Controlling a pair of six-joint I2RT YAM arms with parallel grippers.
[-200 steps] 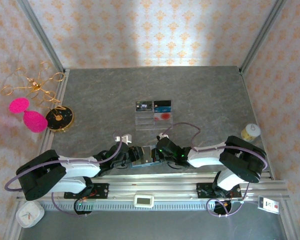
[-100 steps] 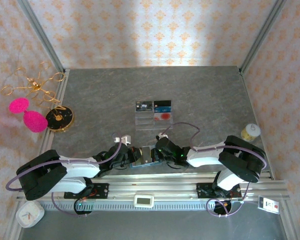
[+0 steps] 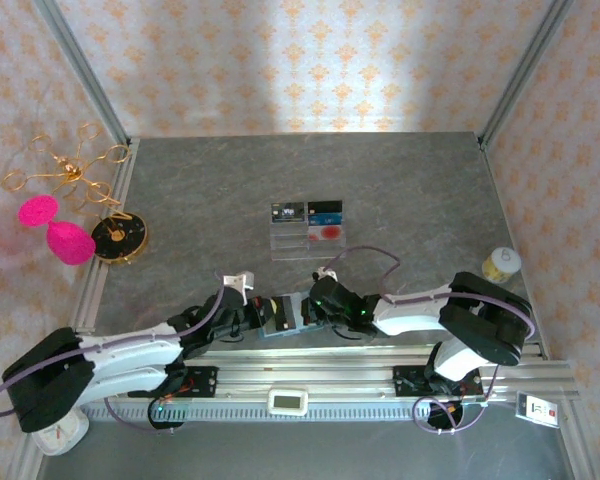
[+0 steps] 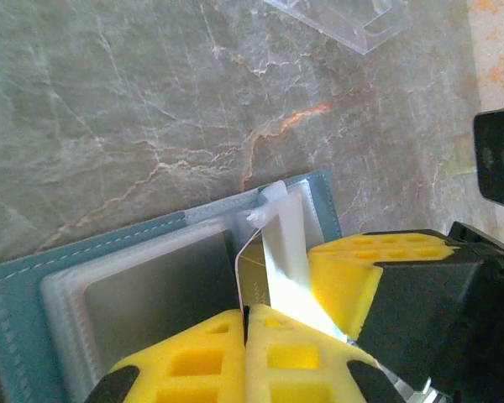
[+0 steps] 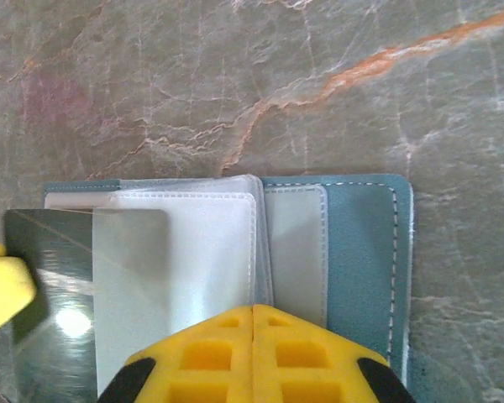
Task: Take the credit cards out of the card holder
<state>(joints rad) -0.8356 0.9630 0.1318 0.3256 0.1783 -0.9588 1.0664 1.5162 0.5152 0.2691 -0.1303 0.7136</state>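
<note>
Yellow-padded, our left pincer (image 4: 245, 336) clamps a dark card (image 5: 46, 243); beside it, our right pincer (image 5: 253, 323) pinches the card holder (image 5: 365, 252).

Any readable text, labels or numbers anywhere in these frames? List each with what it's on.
No text can be read.
Black card in the clear tray: white print, too small.
Blue card beside it: print too small.
Pale card: red print, blurred.
Dark card partly in the card holder: no print visible.
White tag at the near right corner: marks too small.
</note>
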